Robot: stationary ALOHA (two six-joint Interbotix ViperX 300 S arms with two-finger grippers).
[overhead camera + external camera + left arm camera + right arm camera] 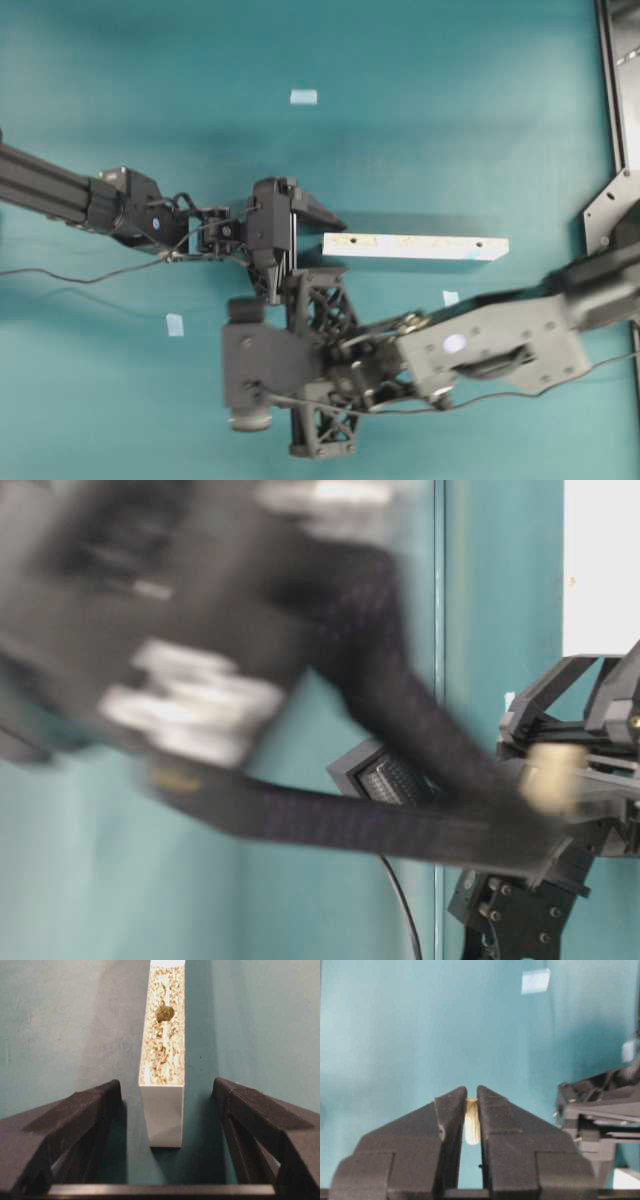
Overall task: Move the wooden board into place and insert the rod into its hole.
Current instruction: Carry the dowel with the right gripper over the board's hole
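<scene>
We hold the rod [472, 1129] pinched between the narrow fingers of our right gripper [472, 1110], clear of the teal worktop [395, 1035]; the peg stands upright in the pinch in the right wrist view.

Our left gripper [165, 1110] is spread wide, one finger on either side of the near end of the wooden board [164, 1060], neither touching it. The board lies on the worktop near the middle, its long axis running toward the right edge in the overhead view [415, 246]. The hole [164, 1013] shows as a dark round pit in the board's upward-facing rough face, a little way in from the end our left gripper straddles.

Step in hand, as we judge it: rod picked, board not yet secured.

Next, we think, the left fingers need to close on the board's end to steady it. The right gripper must then bring the rod over the hole, keep it plumb, and press down. The fit looks tight, so a tilted rod could jam or skid the board.
</scene>
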